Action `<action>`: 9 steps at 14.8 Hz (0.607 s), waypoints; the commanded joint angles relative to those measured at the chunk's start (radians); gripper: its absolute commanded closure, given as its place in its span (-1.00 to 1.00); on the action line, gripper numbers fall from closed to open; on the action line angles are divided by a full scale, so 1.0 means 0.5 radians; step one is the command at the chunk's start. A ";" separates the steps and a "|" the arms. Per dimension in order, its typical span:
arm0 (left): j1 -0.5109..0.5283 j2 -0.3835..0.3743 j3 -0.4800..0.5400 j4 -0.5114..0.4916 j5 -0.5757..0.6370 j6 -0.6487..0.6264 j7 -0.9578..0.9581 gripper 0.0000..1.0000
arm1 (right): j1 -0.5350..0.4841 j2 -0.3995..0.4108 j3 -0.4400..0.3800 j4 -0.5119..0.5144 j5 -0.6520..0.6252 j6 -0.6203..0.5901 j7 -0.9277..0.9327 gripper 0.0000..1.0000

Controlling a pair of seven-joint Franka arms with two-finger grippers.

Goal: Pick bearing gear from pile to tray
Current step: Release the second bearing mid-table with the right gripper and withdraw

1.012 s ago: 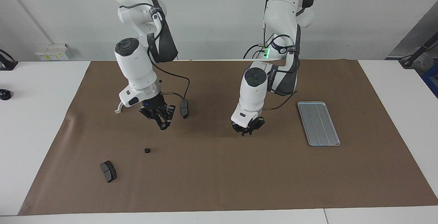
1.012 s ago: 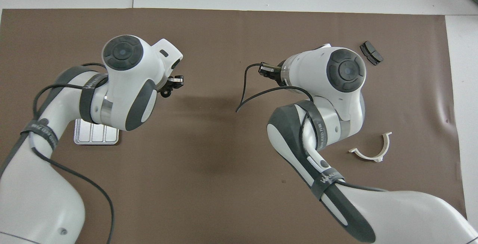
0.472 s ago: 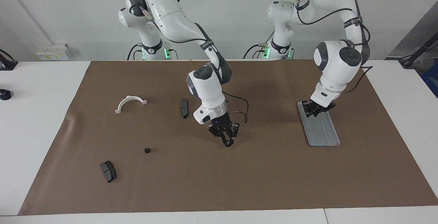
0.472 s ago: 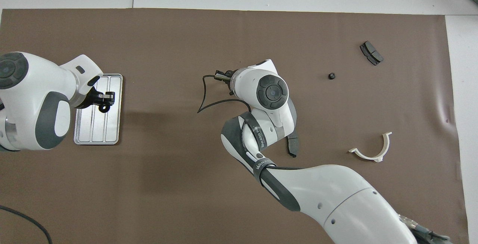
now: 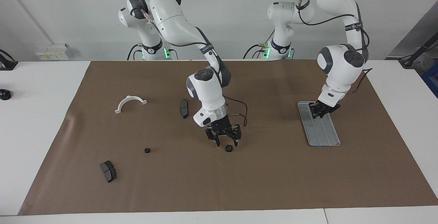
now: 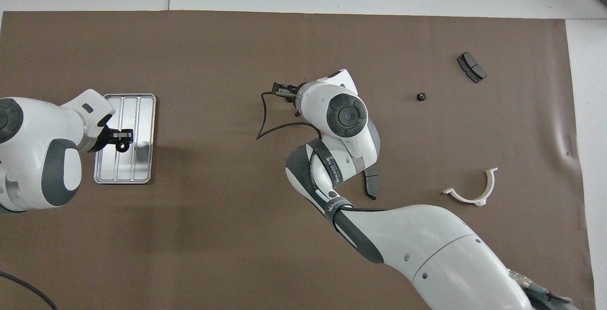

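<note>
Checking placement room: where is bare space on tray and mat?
The tray is bare farther from the robots; the left gripper hangs over its nearer end. The mat between tray and the gear below the open right gripper is free. The pile toward the right arm's end is crowded.

Brown paper mat [image 5: 239, 183] covers white table [image 5: 34, 97]; grey wall box [image 5: 53, 51] near table's edge.

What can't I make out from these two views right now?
- Overhead view: the right arm's wrist hides the right tool and the gear lying under it. Only the facing view shows them.
- Both views: whether the left tool, over the tray, holds a gear is too small to tell.
- Overhead view: the right arm covers part of one curved pad.
</note>
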 commanded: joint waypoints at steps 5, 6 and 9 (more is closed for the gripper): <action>0.018 -0.102 -0.026 -0.221 -0.059 0.128 0.037 -0.33 | -0.402 -0.424 -0.075 -0.142 -0.060 -0.679 -0.767 -1.00; 0.009 -0.105 -0.026 -0.218 -0.059 0.122 0.037 -0.81 | -0.454 -0.439 -0.075 -0.142 -0.060 -0.796 -0.930 -1.00; -0.010 -0.096 -0.041 -0.120 -0.056 0.082 0.034 -1.00 | -0.610 -0.482 -0.072 -0.261 -0.060 -0.865 -1.305 -1.00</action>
